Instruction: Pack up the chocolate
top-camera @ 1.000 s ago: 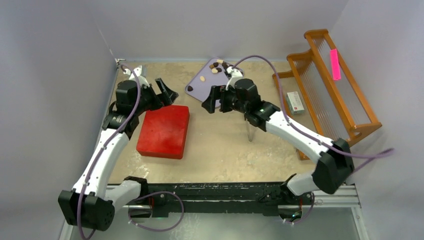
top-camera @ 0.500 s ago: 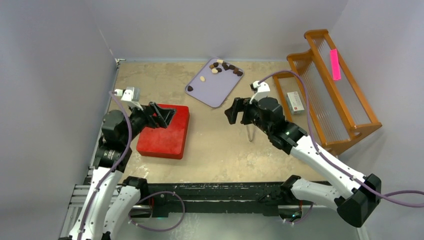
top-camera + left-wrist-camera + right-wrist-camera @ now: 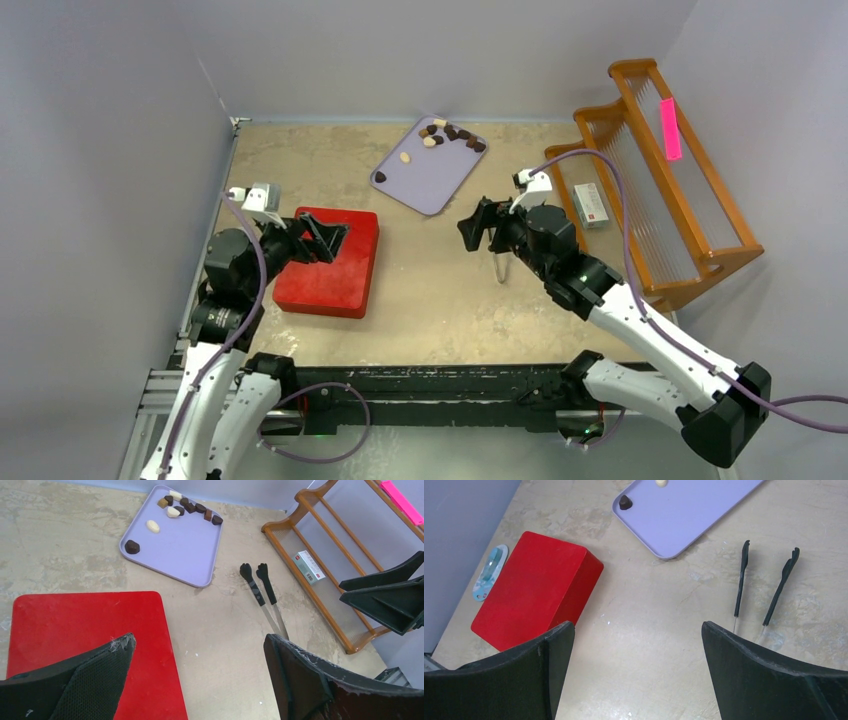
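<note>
Several small chocolate pieces (image 3: 451, 133), cream and dark brown, are bunched at the far corner of a lavender tray (image 3: 435, 178). One cream piece (image 3: 405, 157) and one dark piece (image 3: 380, 177) lie apart on it. The left wrist view shows the same chocolate (image 3: 187, 507) on the tray (image 3: 175, 550). A shut red box (image 3: 328, 262) lies left of centre. My left gripper (image 3: 326, 238) hovers open and empty over the box's far edge. My right gripper (image 3: 478, 227) hangs open and empty right of the tray, above the black-tipped tongs (image 3: 764, 587).
A wooden rack (image 3: 650, 170) with a pink tag (image 3: 670, 128) stands at the right, a small white carton (image 3: 591, 205) in it. The tongs (image 3: 262, 587) lie on the table between tray and rack. A pale blue flat item (image 3: 489, 573) lies left of the red box (image 3: 536, 590).
Both arms have drawn back from the far side. The left gripper moved to above the red box. The right gripper left the tray and moved right and nearer. Both stayed open.
</note>
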Controlling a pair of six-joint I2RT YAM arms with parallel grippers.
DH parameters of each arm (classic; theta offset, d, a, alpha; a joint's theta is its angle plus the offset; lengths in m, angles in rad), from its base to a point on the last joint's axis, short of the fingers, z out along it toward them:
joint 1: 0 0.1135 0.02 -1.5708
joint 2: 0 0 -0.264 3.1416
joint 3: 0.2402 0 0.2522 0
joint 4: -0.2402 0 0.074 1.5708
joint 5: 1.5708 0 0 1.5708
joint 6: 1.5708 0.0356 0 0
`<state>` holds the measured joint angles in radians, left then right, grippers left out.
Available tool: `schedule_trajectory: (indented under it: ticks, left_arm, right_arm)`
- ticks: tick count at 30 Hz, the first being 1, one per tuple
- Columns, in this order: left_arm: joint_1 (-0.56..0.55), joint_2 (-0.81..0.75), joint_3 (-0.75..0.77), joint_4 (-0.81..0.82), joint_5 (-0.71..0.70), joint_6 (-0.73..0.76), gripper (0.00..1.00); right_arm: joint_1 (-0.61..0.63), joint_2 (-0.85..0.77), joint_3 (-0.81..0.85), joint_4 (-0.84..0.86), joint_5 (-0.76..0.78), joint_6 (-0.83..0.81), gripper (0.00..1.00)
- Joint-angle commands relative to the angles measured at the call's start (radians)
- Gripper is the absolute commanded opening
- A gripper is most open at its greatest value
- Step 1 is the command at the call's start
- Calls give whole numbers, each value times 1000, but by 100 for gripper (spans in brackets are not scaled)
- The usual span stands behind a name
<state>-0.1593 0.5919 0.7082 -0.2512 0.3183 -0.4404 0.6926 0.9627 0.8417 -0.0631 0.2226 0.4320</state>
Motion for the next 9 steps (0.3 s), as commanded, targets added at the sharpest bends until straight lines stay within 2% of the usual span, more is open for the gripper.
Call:
schedule_trajectory:
  ticks: [1, 9]
  left_arm:
    - [0, -18, 4, 26, -8, 31, 100]
    - [0, -27, 4, 24, -10, 33, 100]
  right_arm:
    - [0, -14, 8, 11, 24, 17, 99]
    - [-1, -9, 8, 9, 26, 52, 99]
